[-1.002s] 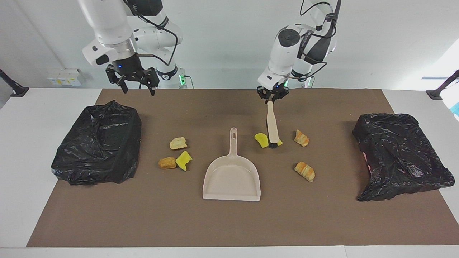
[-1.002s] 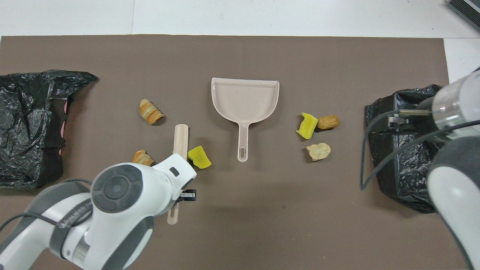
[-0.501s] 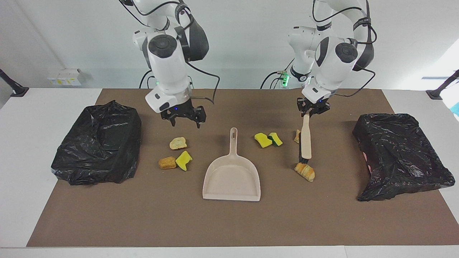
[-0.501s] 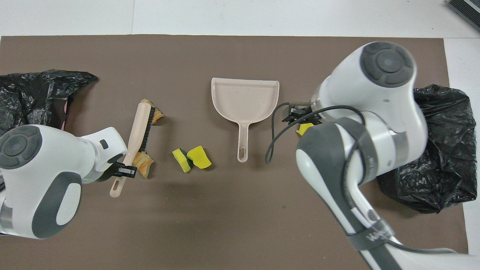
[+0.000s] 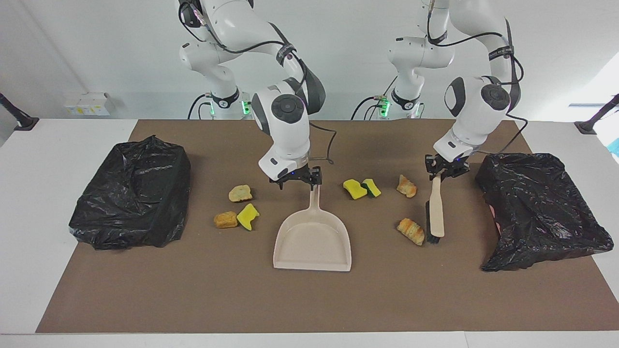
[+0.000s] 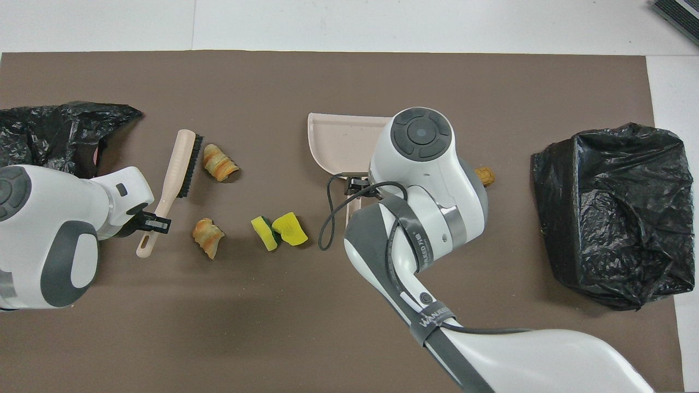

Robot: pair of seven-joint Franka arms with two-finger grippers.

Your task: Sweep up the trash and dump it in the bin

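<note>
My left gripper (image 5: 446,167) (image 6: 150,222) is shut on the handle of a beige brush (image 5: 436,212) (image 6: 178,172). Its black bristles stand right beside a croissant chunk (image 5: 411,231) (image 6: 219,166), on the side toward the left arm's end. More trash lies around: another croissant chunk (image 5: 406,186) (image 6: 207,236), two yellow sponge pieces (image 5: 353,188) (image 6: 290,228), and a bread piece (image 5: 240,193), a brown chunk (image 5: 225,220) (image 6: 485,176) and a sponge piece (image 5: 248,216). My right gripper (image 5: 298,182) (image 6: 356,184) is open, low over the handle end of the beige dustpan (image 5: 312,241) (image 6: 336,139).
A bin lined with a black bag (image 5: 130,193) (image 6: 611,207) stands at the right arm's end of the brown mat. A second black-bagged bin (image 5: 541,208) (image 6: 49,136) stands at the left arm's end, close to the brush.
My left gripper carried the brush toward the left arm's end, past the croissant chunk. My right gripper came down from near the bin at the right arm's end to the dustpan's handle.
</note>
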